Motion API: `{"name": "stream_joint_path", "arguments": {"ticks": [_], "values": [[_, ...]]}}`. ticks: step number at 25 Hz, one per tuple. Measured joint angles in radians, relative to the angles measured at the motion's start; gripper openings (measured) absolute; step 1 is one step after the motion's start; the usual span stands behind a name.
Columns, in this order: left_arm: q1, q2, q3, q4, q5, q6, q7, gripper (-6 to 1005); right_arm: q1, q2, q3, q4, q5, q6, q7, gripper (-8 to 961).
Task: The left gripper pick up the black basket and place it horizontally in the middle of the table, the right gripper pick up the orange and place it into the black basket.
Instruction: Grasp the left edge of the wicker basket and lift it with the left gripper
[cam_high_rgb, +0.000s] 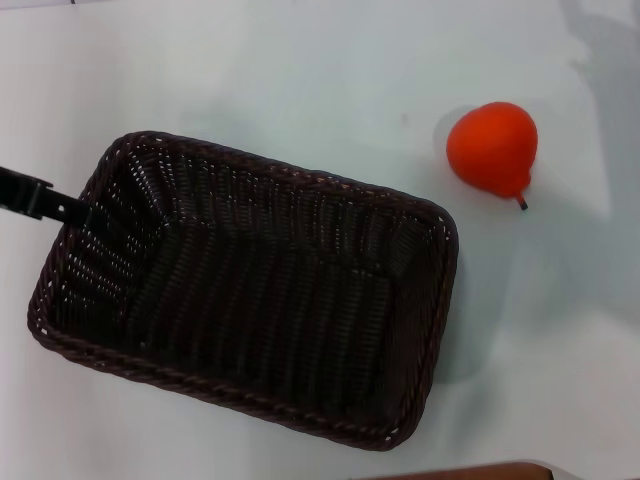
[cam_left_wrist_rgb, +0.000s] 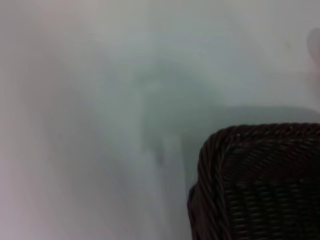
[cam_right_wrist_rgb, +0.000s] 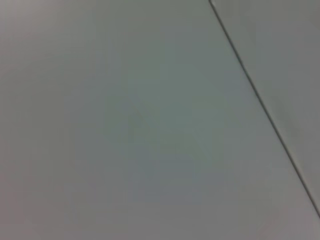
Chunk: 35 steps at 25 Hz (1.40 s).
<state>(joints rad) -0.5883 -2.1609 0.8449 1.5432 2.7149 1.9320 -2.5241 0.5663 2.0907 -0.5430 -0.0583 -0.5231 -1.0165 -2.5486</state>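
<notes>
The black basket (cam_high_rgb: 250, 300) is rough woven wicker; the orange (cam_high_rgb: 491, 147) smooth, faintly glossy; the table (cam_high_rgb: 300, 80) smooth white.

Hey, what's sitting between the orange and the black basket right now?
Nothing: in the head view only bare white table separates the orange from the black basket's far right rim.

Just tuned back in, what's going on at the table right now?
The left gripper is at the left end of the black basket, reaching over its rim; its jaws are open and do not grip the rim. The basket sits on the table, somewhat askew, and is empty. The orange lies on the table beyond the basket's right end, untouched. The right gripper is out of view.
</notes>
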Motion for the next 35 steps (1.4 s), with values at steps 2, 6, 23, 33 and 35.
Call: {"name": "stream_joint_path", "arguments": {"ticks": [2,6,23,33,35], "values": [[0.002,0.000,0.000,-0.022,-0.001,-0.005,0.000,800,-0.001,0.000,0.002,0.000,0.000,0.002,0.002,900],[0.004,0.000,0.004,-0.066,0.000,-0.023,-0.007,794,-0.003,0.000,0.002,0.000,0.000,0.002,0.004,900],[-0.003,0.004,0.023,-0.190,0.006,-0.067,-0.001,652,-0.014,0.002,0.021,0.007,0.000,0.003,0.006,900],[0.004,-0.001,0.003,-0.170,-0.004,-0.070,-0.001,260,-0.021,0.002,0.024,0.009,0.000,0.012,0.007,899],[0.004,-0.001,-0.012,-0.168,-0.010,-0.071,-0.001,234,-0.024,0.002,0.026,0.009,0.000,0.012,0.007,899]]}}
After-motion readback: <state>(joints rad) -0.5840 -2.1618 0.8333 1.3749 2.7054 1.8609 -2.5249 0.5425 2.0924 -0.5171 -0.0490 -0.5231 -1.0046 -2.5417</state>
